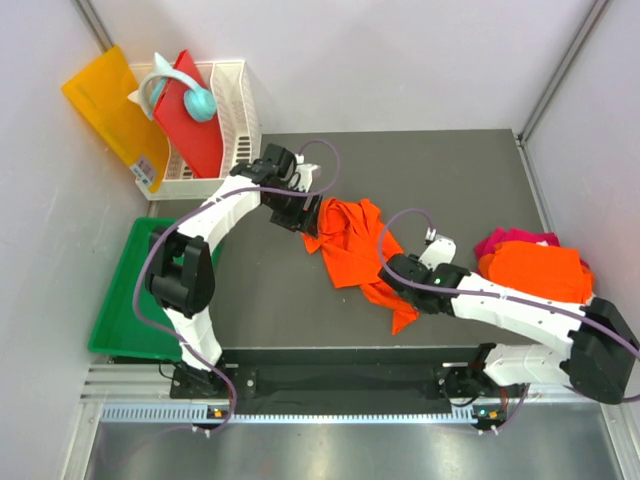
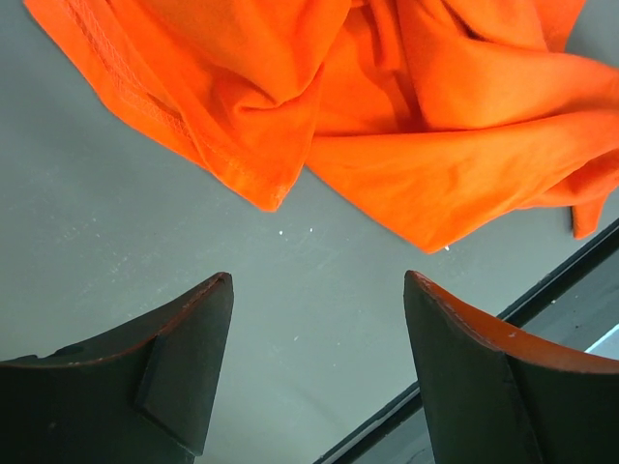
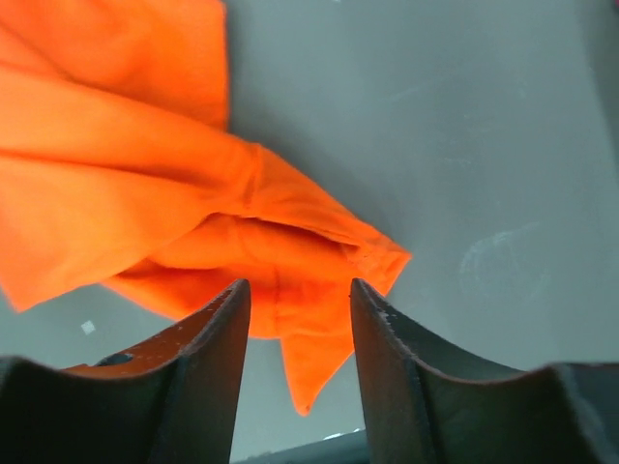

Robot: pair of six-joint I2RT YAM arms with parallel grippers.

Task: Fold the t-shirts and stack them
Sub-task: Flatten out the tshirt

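From the top I count three t-shirts: one crumpled orange t-shirt (image 1: pixel 350 245) mid-desk, and one folded orange t-shirt (image 1: pixel 535 270) lying on a pink t-shirt (image 1: pixel 515 238) at the right edge. The desk (image 1: pixel 450 180) is dark grey, enclosed by pale walls (image 1: pixel 400 60).

At the left wrist, my left end effector (image 2: pixel 317 280) is released, empty, just short of the crumpled cloth.

At the right wrist, my right end effector (image 3: pixel 298 285) stands parted astride a fold of it.
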